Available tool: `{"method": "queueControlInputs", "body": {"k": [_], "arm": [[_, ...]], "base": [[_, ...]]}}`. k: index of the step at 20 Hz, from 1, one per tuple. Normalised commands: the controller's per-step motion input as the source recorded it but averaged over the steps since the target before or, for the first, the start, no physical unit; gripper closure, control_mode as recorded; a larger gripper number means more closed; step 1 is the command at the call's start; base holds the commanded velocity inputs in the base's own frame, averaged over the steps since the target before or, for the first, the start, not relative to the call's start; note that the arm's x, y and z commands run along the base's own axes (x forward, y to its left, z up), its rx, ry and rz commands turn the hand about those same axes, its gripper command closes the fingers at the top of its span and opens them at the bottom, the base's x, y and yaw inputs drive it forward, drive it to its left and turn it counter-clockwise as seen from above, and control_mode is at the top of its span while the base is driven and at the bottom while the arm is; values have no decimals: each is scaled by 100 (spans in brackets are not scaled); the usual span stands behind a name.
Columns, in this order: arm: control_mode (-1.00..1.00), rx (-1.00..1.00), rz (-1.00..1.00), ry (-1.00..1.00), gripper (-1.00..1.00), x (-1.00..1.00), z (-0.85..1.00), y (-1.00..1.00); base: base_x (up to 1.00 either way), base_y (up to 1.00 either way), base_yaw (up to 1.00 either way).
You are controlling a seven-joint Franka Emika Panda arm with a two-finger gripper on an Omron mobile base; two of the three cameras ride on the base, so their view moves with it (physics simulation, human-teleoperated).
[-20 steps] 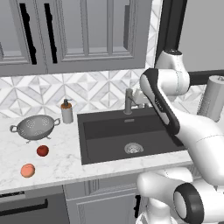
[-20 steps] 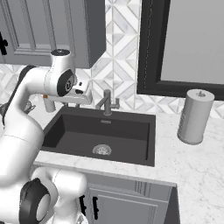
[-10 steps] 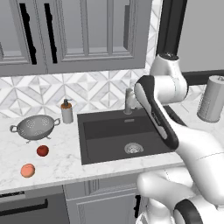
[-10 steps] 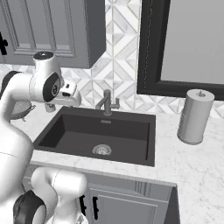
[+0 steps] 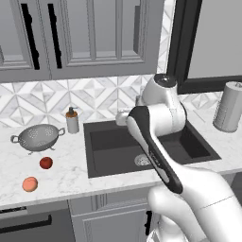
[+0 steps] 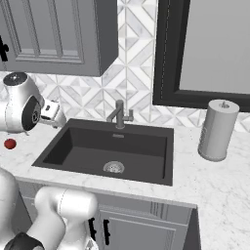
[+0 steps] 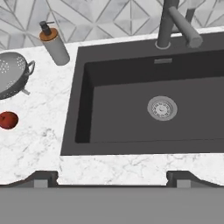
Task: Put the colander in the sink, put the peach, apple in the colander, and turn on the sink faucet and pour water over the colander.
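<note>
The silver colander (image 5: 37,137) (image 7: 11,76) stands on the counter left of the dark sink (image 5: 108,142) (image 6: 73,146) (image 7: 127,113). In front of it lies the dark red apple (image 5: 46,162) (image 6: 10,143) (image 7: 8,120). The orange-pink peach (image 5: 30,184) sits nearer the counter's front edge. My gripper (image 6: 54,116) (image 7: 111,178) hovers above the sink's left part, open, with nothing between its fingertips (image 7: 41,178). The faucet (image 6: 120,114) (image 7: 175,24) stands behind the basin with no water running. My arm hides the faucet in the left base view.
A soap pump bottle (image 5: 72,120) (image 7: 54,43) stands at the sink's back left corner. A paper towel roll (image 5: 228,112) (image 6: 218,130) stands on the counter to the right. The round drain (image 6: 114,167) (image 7: 162,108) sits mid-basin. Wall cabinets hang above.
The arm has swung left, away from the faucet, to the sink's left side. The jaws have spread wide.
</note>
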Motion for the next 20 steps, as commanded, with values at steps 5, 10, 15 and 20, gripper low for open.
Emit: {"method": "queueControlInputs", "body": {"k": [5,10,15,20], "arm": [[-100,13,-5,-4,-100,3,-36,98],[-100,17,-1,0,-100,19,-41,89],[-100,11,0,-3,-100,50,-15,87],[-100,1,0,6,-100,68,0,61]], "base": [[0,0,0],[0,0,0],[0,0,0],[0,0,0]]}}
